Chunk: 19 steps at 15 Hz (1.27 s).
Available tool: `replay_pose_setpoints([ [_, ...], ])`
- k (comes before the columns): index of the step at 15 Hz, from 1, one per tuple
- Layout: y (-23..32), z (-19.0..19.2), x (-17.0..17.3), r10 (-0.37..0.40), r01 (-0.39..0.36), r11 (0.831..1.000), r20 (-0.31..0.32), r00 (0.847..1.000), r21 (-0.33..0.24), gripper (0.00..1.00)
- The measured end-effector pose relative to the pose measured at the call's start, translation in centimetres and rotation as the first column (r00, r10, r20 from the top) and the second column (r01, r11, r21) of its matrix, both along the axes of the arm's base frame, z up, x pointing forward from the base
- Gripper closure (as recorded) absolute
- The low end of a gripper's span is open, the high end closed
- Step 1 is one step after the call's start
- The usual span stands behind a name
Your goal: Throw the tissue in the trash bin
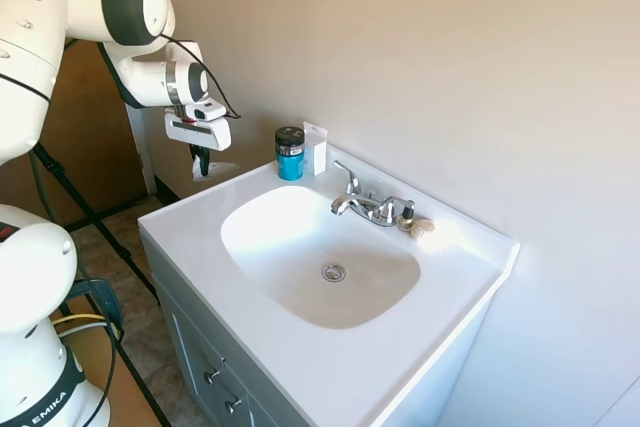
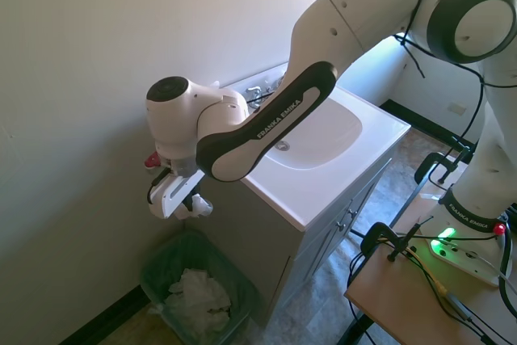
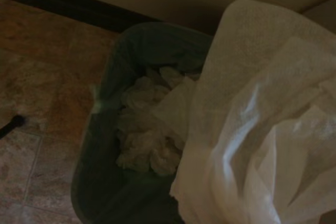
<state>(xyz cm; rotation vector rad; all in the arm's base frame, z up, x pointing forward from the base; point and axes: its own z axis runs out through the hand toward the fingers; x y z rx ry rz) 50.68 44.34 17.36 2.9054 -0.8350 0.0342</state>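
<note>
Claw [image 2: 187,206] hanging off the end of the vanity surface [image 1: 340,367], past its left edge, above the floor and pinching the tissue [image 2: 198,207]. Tissue crumpled and white, dangling below the dark fingers [image 1: 201,161], clear of the surface and not touching it. Directly beneath, on the floor against the wall, a green trash bin [image 2: 161,268] with white crumpled paper [image 2: 198,296] already inside. Seen from the wrist: tissue [image 3: 262,129] filling the near side, bin [image 3: 105,156] below it with its paper wads [image 3: 144,129] in shadow, tiled floor [image 3: 37,77] alongside. On the surface, at the back left corner near the wall, a blue jar with a black lid [image 1: 290,154], a small white box [image 1: 316,150] just beside it. Behind the basin [image 1: 320,252], a chrome faucet [image 1: 368,205], and a small beige lump [image 1: 420,228] just beside its right handle
</note>
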Motion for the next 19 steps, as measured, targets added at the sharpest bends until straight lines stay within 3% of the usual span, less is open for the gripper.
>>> replay_pose_setpoints([
  [11,-0.3,-0.2,0.6,-0.008,0.007,0.999,-0.015,1.000,-0.044,0.00],
  [19,-0.8,10.0,0.8,-0.069,0.068,0.998,0.110,0.992,0.010,0.00],
])
